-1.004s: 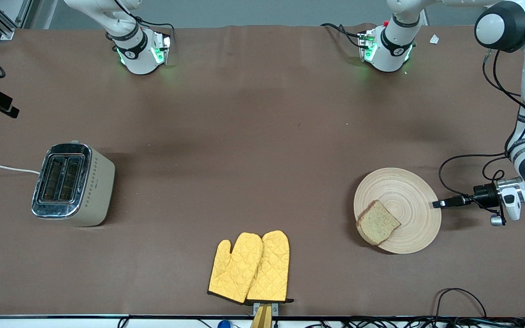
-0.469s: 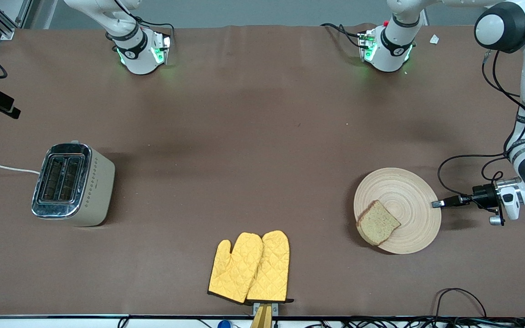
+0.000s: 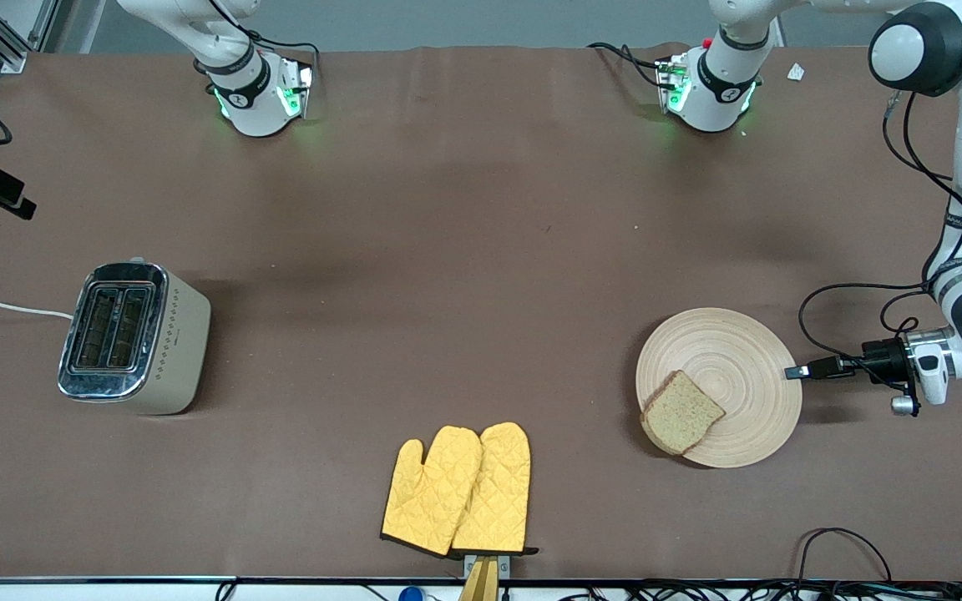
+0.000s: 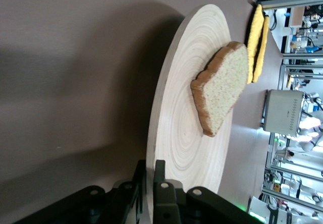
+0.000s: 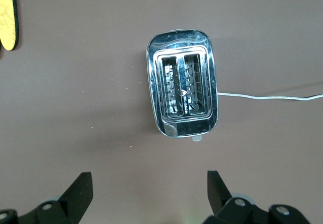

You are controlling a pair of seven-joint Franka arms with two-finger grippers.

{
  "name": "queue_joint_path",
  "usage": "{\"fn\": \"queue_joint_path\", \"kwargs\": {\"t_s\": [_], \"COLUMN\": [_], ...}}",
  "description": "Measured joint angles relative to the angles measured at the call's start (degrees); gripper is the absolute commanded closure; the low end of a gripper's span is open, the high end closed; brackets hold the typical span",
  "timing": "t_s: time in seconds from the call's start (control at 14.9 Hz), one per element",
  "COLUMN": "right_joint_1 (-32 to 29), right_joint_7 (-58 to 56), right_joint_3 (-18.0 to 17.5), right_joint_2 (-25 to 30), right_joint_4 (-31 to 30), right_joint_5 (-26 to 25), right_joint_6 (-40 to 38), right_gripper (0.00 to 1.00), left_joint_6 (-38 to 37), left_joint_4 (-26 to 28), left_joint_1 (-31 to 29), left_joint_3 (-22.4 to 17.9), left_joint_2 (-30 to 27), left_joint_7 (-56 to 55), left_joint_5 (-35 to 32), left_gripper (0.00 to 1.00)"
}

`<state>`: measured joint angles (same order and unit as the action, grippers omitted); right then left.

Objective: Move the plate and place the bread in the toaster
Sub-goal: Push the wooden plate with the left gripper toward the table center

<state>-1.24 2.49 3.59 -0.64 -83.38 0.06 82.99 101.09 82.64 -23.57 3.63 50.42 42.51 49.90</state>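
Note:
The pale wooden plate (image 3: 736,355) is held just off the table toward the left arm's end, with the brown bread slice (image 3: 681,411) on its edge nearest the front camera. My left gripper (image 3: 792,372) is shut on the plate's rim, one finger above and one below. The left wrist view shows the plate (image 4: 186,133), the bread (image 4: 222,88) and my left gripper (image 4: 150,166) close up. The cream toaster (image 3: 130,334) stands toward the right arm's end, both slots empty. My right gripper (image 5: 149,183) is open and empty, high over the table beside the toaster (image 5: 182,90).
A pair of yellow oven mitts (image 3: 458,488) lies near the table's front edge, between plate and toaster. The toaster's white cord (image 3: 5,307) runs off the table's end. Cables hang by the left arm (image 3: 832,300).
My left gripper has lifted the plate, with the bread on it, and carried it a little toward the right arm's end. The right arm has barely moved.

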Motion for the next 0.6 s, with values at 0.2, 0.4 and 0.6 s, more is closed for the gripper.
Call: {"fn": "queue_joint_path", "kwargs": {"t_s": [0.2, 0.4, 0.6], "right_joint_1": [0.00, 0.00, 0.00], "right_joint_7": [0.00, 0.00, 0.00], "right_joint_3": [-0.01, -0.01, -0.01], "right_joint_2": [0.00, 0.00, 0.00], "right_joint_4": [-0.01, -0.01, -0.01], "right_joint_5": [0.02, 0.04, 0.04], "right_joint_6": [0.01, 0.01, 0.01], "right_gripper": [0.00, 0.00, 0.00], "left_joint_6": [-1.43, -2.12, -2.31], "left_joint_4": [-0.54, -1.14, -1.67], "left_joint_1": [0.41, 0.92, 2.73], "left_joint_3": [1.60, 4.60, 7.79], "left_joint_2": [0.07, 0.16, 0.17], "left_joint_7": [0.04, 1.94, 2.31], "left_joint_5": [-0.02, -0.11, -0.10], "left_gripper": [1.00, 0.99, 0.99]}}
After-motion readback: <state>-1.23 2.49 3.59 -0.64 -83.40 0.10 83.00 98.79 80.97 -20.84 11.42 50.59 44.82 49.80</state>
